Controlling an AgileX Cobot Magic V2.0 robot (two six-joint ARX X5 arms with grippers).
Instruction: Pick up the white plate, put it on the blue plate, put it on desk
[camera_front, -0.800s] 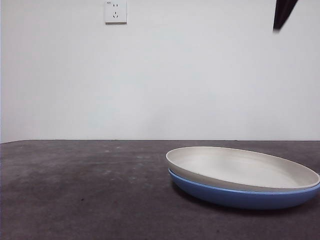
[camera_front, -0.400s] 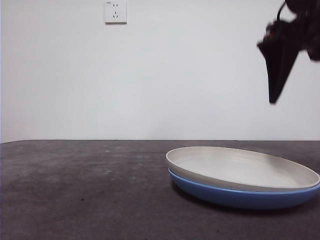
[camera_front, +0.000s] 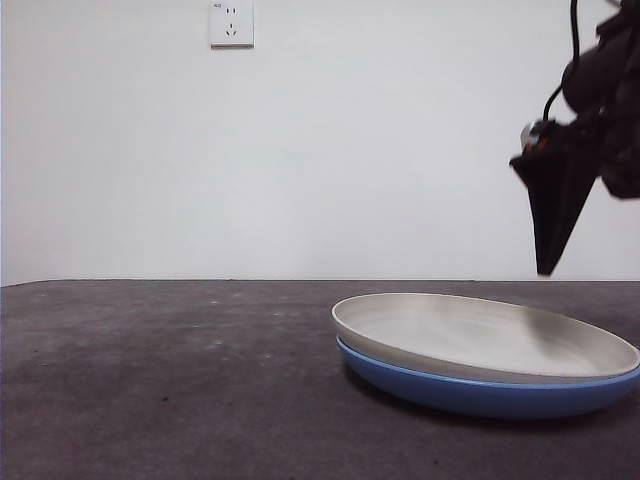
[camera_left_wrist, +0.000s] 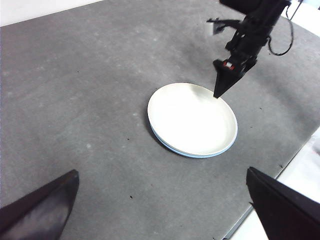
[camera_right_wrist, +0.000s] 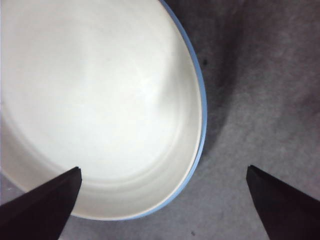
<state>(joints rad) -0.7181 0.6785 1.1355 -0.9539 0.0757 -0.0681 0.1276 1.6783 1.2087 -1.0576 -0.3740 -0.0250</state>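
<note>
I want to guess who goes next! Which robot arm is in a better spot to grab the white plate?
Probably the right. The right gripper hangs open just above the white plate, which sits on the blue plate. The left gripper is open too, but much farther from the plates.

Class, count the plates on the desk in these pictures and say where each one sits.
2. The white plate lies on top, nested in the blue plate, which rests on the desk. Nothing suggests a third plate hidden beneath.
</note>
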